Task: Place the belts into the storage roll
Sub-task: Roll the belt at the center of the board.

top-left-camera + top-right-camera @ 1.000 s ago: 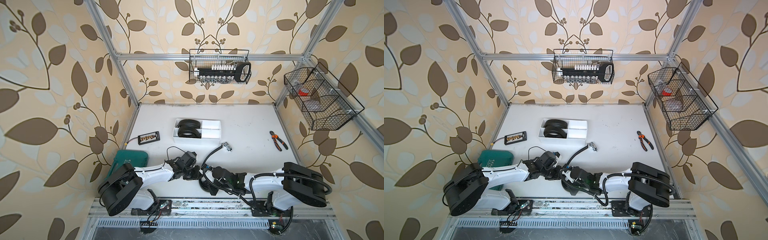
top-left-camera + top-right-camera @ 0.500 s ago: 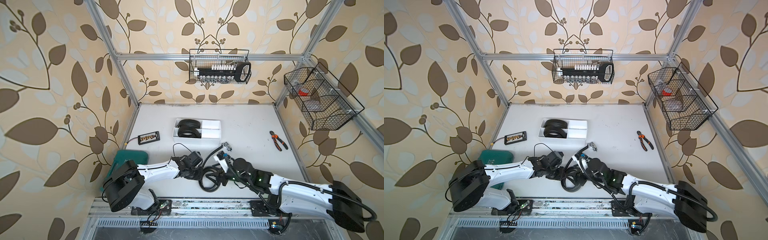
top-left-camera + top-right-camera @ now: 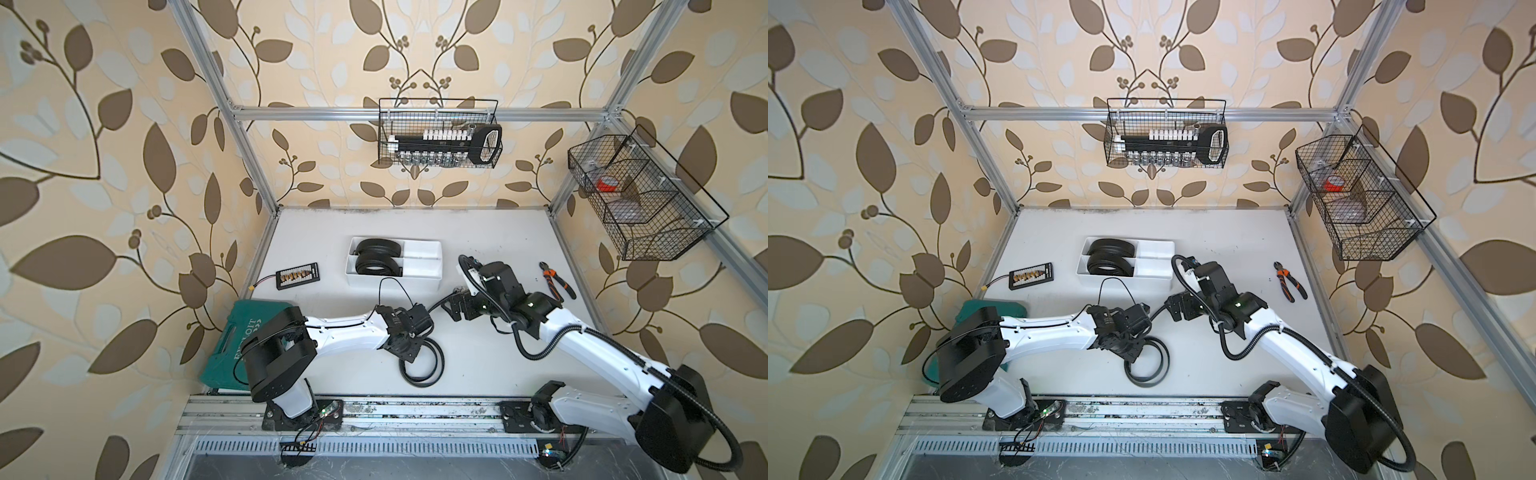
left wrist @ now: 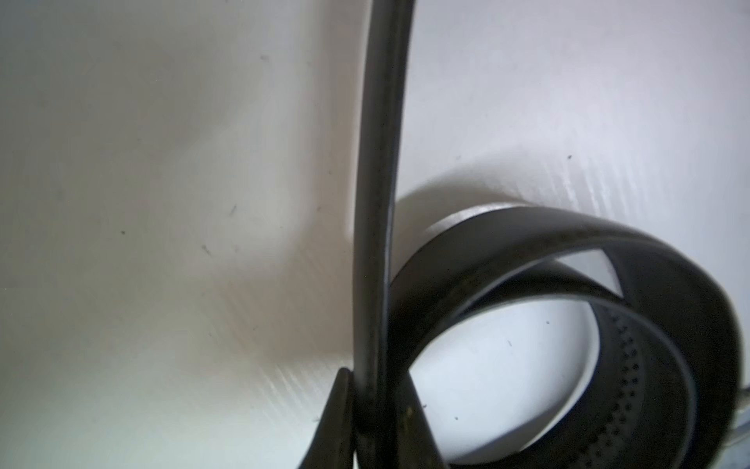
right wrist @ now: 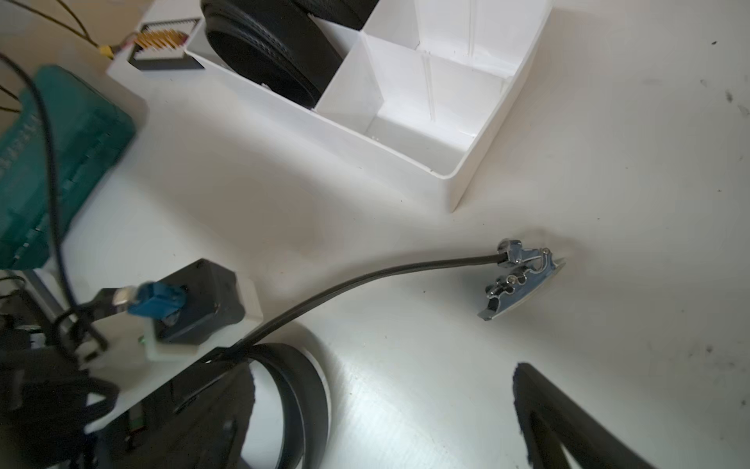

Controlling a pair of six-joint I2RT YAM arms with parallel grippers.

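Leaf-patterned walls surround a white table (image 3: 490, 241), seen from above. At far left lies a green case (image 3: 232, 340), then a small black connector board (image 3: 297, 275). Next, toward the back, sits a white tray (image 3: 395, 281) with two coiled belts (image 3: 388, 261) standing in its two left compartments. Nearer the front, the left gripper (image 4: 375, 422) is clamped on a third belt (image 4: 377, 195), whose loose loops rest on the table beside it. Its strap arcs rightward to a silver buckle (image 5: 519, 280) lying on the table just off the tray's front right corner. The right gripper (image 3: 452, 309) hovers there, jaws spread wide, holding nothing. Farther right lie orange-handled pliers (image 3: 557, 280), and a wire basket (image 3: 640, 199) hangs on the right wall.
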